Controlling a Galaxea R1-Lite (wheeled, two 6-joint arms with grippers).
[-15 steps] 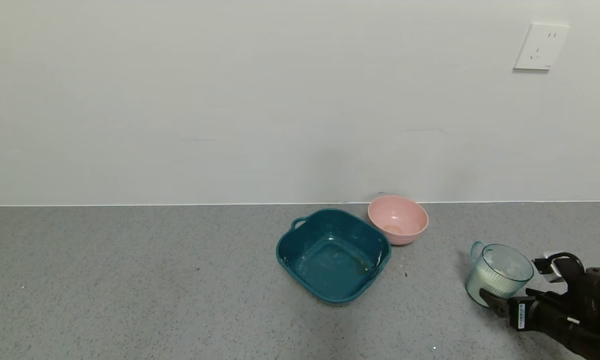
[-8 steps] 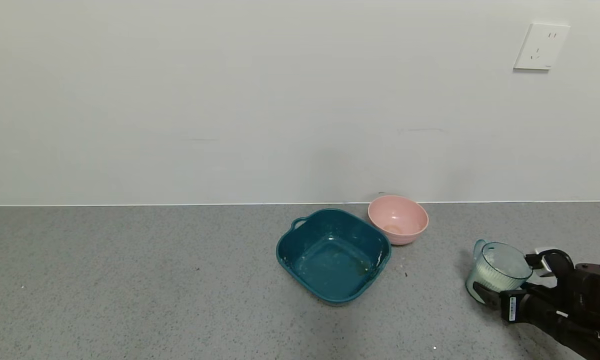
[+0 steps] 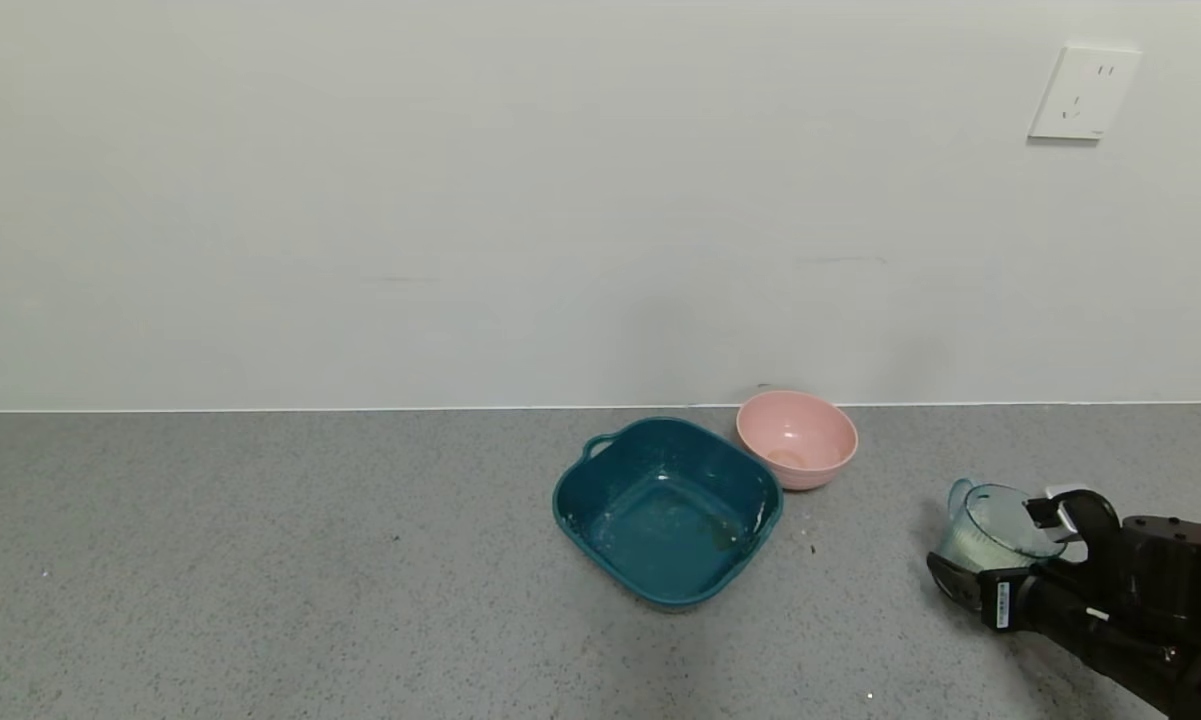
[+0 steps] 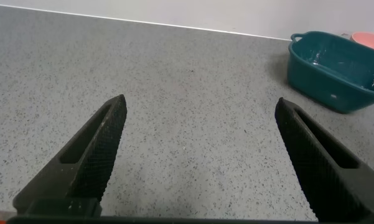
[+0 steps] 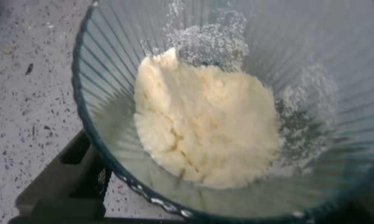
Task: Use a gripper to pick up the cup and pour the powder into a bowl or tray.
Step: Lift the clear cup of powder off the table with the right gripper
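Observation:
The blue-green ribbed cup (image 3: 995, 520) stands on the grey counter at the right, its loop handle pointing away from the arm. White powder (image 5: 205, 130) lies heaped in its bottom. My right gripper (image 3: 995, 545) is open, one black finger (image 5: 56, 180) on each side of the cup's body, low near the counter. The pale pink bowl (image 3: 798, 437) sits by the wall, left of the cup and apart from it. My left gripper (image 4: 200, 109) is open and empty above bare counter, out of the head view.
A dark teal squarish tray (image 3: 572, 500) with handles sits just left of and in front of the pink bowl, touching it or nearly so; it also shows in the left wrist view (image 4: 336, 68). A wall with a socket (image 3: 1082, 92) rises behind the counter.
My right gripper has slid forward and leftward so its fingers now reach further along both sides of the cup. The cup has stayed in place.

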